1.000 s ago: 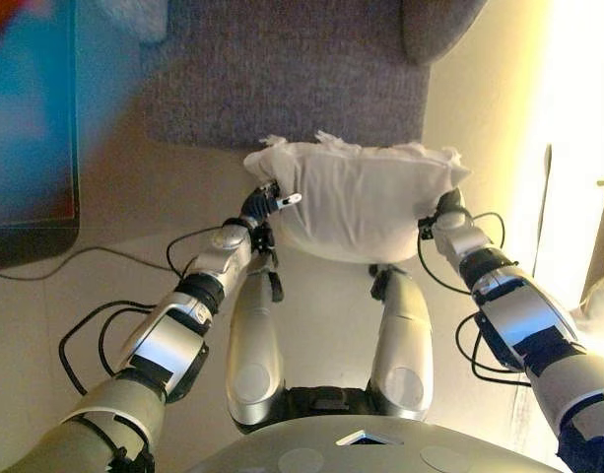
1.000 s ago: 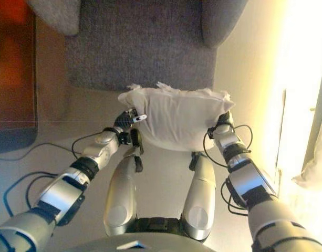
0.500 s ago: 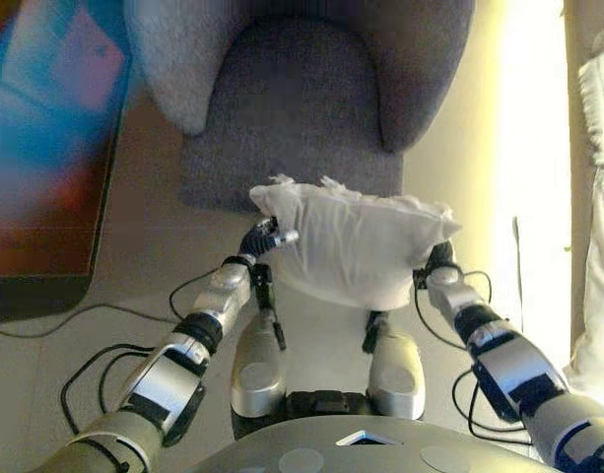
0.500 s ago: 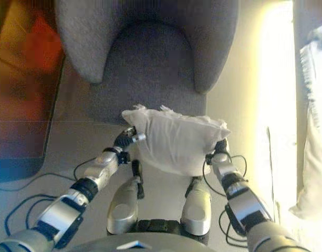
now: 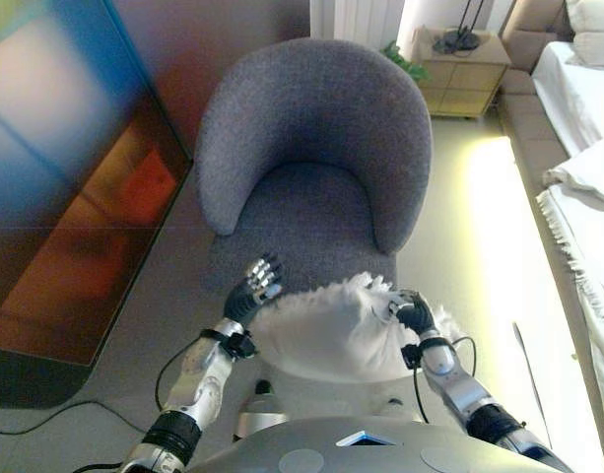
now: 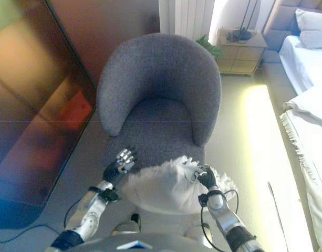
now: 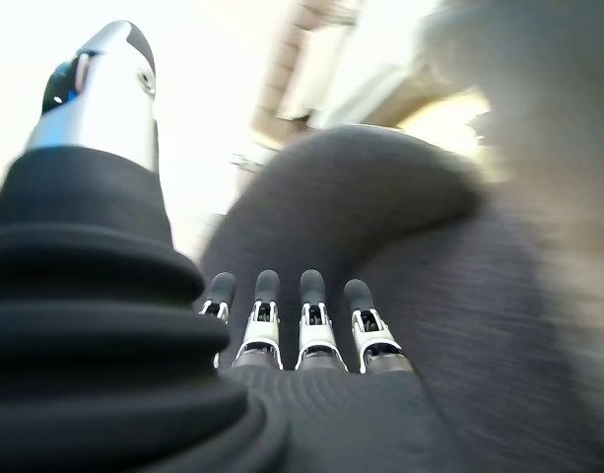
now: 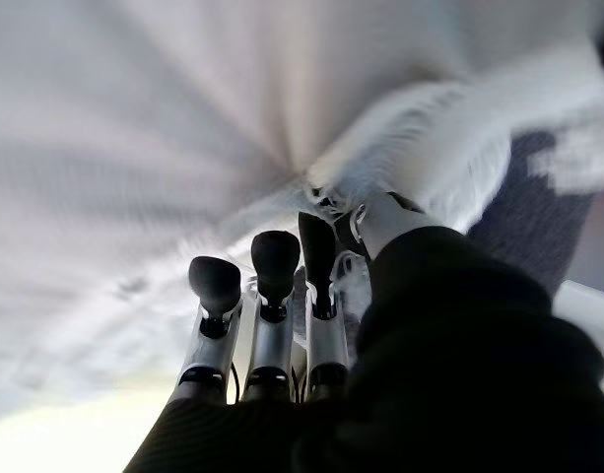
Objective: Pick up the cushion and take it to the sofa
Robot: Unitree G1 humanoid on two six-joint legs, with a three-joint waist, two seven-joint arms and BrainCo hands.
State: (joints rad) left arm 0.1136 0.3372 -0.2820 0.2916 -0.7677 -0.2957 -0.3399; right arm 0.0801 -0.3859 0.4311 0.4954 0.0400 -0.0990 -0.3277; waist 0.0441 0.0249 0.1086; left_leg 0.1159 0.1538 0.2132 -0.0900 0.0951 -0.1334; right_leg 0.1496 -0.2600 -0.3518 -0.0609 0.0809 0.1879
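Note:
A white fringed cushion [image 5: 326, 335] is held in my right hand, low in the eye views, at the front edge of the seat of a grey armchair [image 5: 311, 138]. My left hand [image 5: 252, 289] is at the cushion's upper left corner, fingers straight and pointing at the seat. In the left wrist view its fingers [image 7: 302, 320] are straight, with the chair's seat [image 7: 400, 227] past them. My right hand [image 5: 413, 315] grips the cushion's fringed edge. In the right wrist view its closed fingers [image 8: 272, 296] grip the cushion [image 8: 183, 118].
A large dark glossy panel [image 5: 65, 197] stands to the left of the chair. A wooden nightstand [image 5: 466, 64] and a small plant [image 5: 405, 61] are behind the chair. A bed with white bedding [image 5: 587, 108] runs along the right.
The camera has tilted up, so the whole chair now shows. The cushion, now in my right hand only, has been lifted at the seat's front edge. My left hand's fingers now show straight above the cushion's corner.

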